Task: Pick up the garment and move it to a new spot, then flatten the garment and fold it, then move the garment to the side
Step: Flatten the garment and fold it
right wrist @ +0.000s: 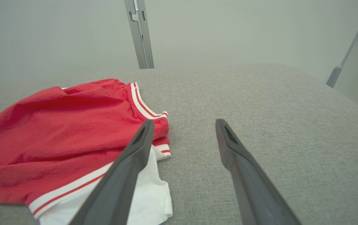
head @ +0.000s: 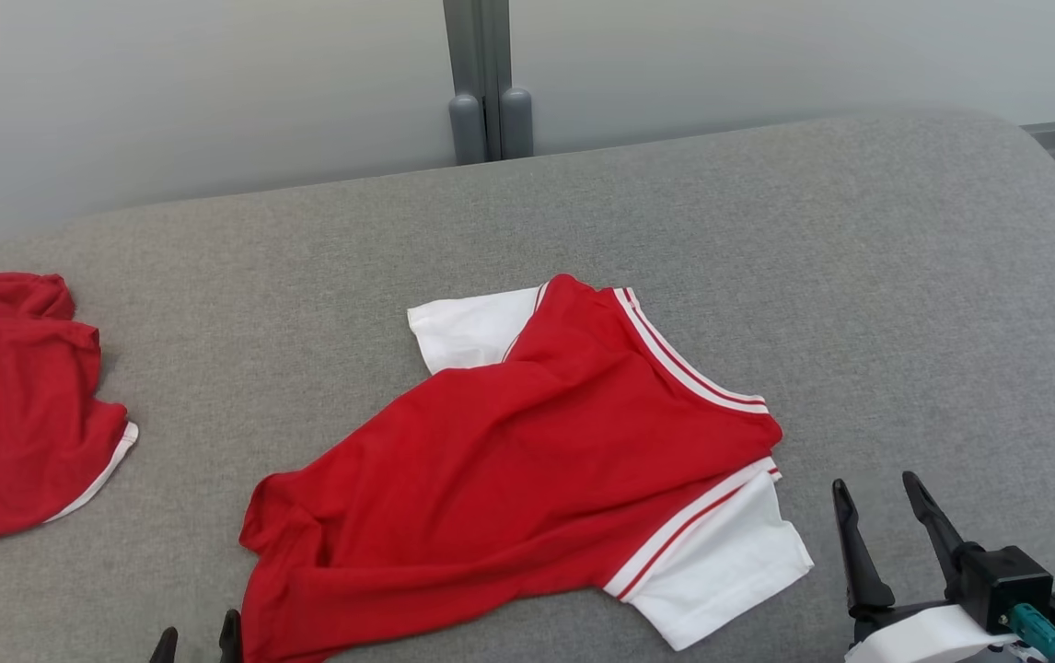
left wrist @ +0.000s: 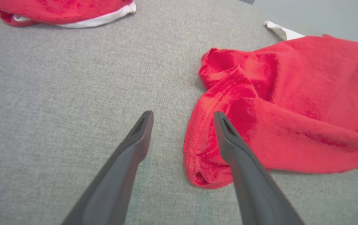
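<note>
Seems mid-flatten; left gripper and right gripper released, empty; next needs pinching garment edges beside them.

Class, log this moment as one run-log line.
red shirt: rumpled, unfolded | left gripper: open, at hem | right gripper: open, beside white sleeve | other garment: far left

Bright, even, diffuse light falls from above, with no glare anywhere. The garment throws only a thin, soft shadow onto the grey surface along its near and left edges. In the left wrist view its red is oversaturated and blotchy, and the folds lose detail. Beyond the garment the pale wall looks hazy. In the right wrist view the post behind it leans from wide-angle distortion.
</note>
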